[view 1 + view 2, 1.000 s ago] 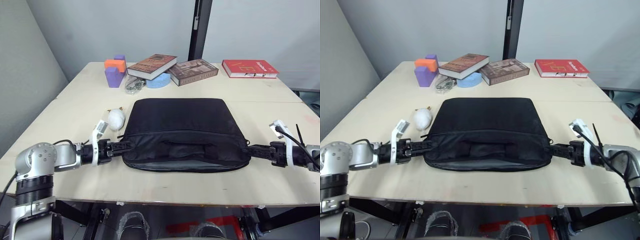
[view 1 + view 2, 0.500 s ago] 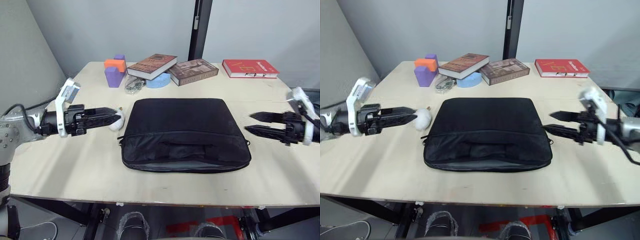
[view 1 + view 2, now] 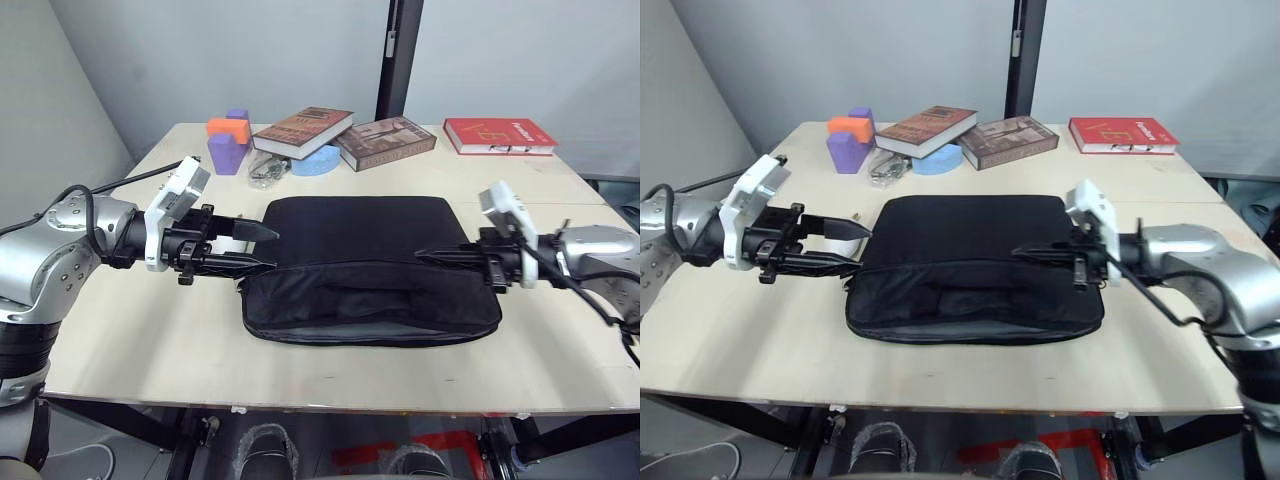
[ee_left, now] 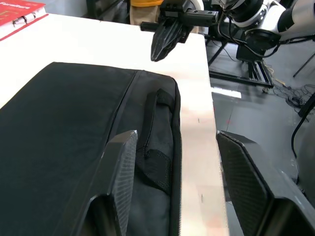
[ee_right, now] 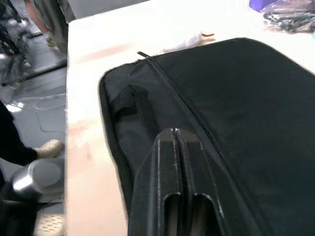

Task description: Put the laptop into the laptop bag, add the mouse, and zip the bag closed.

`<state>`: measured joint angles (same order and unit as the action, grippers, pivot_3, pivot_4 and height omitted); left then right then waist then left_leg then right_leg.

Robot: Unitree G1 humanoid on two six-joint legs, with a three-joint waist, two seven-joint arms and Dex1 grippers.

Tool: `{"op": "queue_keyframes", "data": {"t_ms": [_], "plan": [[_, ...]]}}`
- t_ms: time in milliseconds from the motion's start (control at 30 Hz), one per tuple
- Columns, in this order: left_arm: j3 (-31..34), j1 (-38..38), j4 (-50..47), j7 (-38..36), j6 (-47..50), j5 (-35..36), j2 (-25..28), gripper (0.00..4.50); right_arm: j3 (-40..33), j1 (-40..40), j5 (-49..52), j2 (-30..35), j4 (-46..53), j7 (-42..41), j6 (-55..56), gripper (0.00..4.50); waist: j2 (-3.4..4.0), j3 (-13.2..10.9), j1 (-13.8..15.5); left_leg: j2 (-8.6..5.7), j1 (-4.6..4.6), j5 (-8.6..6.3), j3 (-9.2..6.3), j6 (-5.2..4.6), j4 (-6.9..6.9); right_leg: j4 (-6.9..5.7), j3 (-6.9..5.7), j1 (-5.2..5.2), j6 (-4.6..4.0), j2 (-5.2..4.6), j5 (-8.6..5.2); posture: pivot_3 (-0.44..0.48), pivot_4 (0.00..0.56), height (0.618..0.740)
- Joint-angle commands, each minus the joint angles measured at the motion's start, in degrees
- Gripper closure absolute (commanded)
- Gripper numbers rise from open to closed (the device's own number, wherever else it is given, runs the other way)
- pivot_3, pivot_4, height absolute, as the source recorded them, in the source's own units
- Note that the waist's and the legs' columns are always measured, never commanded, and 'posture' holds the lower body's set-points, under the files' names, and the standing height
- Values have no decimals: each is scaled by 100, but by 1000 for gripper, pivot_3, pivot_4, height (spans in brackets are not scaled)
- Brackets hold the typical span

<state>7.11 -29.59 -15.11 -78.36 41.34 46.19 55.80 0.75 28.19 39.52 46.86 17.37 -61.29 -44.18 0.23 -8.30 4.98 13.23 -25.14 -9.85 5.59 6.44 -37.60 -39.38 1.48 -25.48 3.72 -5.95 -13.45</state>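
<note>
Judging by the flat laptop bag [image 3: 370,270] at table centre, I can't tell if it's zipped. My left gripper [image 3: 262,248], at its nine o'clock, is half open; right gripper [image 3: 430,254], three o'clock, is pinched together, empty.

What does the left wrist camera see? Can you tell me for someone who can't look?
A black laptop bag lies flat on a pale table, mostly to the left, with only its edge between the left gripper's two open black fingers. Across the bag, the right gripper points at its far end.
</note>
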Motion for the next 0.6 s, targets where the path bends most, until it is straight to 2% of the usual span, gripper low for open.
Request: {"op": "queue_keyframes", "data": {"t_ms": [33, 100, 167, 367, 600], "plan": [[-90, 6, 163, -209, -352, -218, -22, 1807, 587, 486, -592, -436, -557, 87, 408, 4457, 2, -1, -27, 0, 3, -1, 0, 6, 0, -12, 1, -3, 0, 0, 0, 0, 150, 707], [-91, -44, 228, -247, -402, -214, -58, 1807, 948, 766, -1007, -609, -878, 146, 507, 4457, 3, -2, -17, -1, -12, -6, 0, 36, 0, -29, 2, -29, 0, 0, 0, 0, 150, 707], [-86, -91, 291, -273, -477, -255, -65, 1807, 1319, 947, -1394, -691, -1115, 97, 629, 4457, 2, -1, 0, -1, -21, 10, -2, 26, -1, -34, 1, -38, 0, 0, 0, 0, 150, 707], [-331, -146, 596, -310, -723, -807, 126, 1807, 1662, 1437, -1856, -1145, -1899, -11, 789, 4457, 2, -1, 28, -1, -24, 17, -3, 17, -1, -35, 0, -40, -8, 0, -5, 0, 150, 707], [-206, -152, 813, -285, -938, -1008, 123, 1807, 2289, 1777, -2552, -1311, -2509, -179, 667, 4457, 0, 2, 11, 0, -10, 14, -3, 27, -5, -56, 2, -37, -9, 1, -5, 0, 150, 707]]}}
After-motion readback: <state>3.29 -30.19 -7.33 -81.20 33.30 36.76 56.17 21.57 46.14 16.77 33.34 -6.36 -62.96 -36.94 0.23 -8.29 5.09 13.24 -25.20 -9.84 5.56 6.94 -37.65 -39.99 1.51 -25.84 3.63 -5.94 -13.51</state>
